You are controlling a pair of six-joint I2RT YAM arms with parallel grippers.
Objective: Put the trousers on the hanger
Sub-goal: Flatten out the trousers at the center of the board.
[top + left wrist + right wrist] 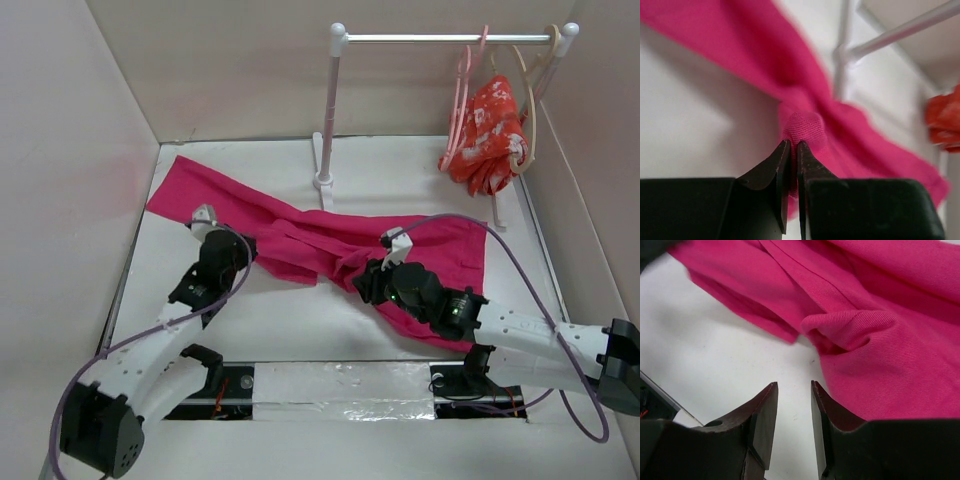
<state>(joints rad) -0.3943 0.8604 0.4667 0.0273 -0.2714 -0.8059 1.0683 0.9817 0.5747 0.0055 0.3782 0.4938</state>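
The magenta-pink trousers (300, 235) lie crumpled across the table from far left to right. My left gripper (248, 252) is shut on a bunched fold of them; in the left wrist view the cloth (802, 125) sits pinched between the closed gripper (793, 146). My right gripper (364, 284) is open and empty. In the right wrist view it (794, 386) hovers over bare table, just left of the trousers' edge (880, 340). The thin light-pink hanger (462, 100) hangs on the rail at the back right.
A white clothes rack (330, 110) stands at the back with its rail (450, 39) across the top. A beige hanger (527, 100) carries a red-orange patterned garment (492, 125) beside the pink hanger. White walls enclose the table. A taped strip (340, 385) lies near the arm bases.
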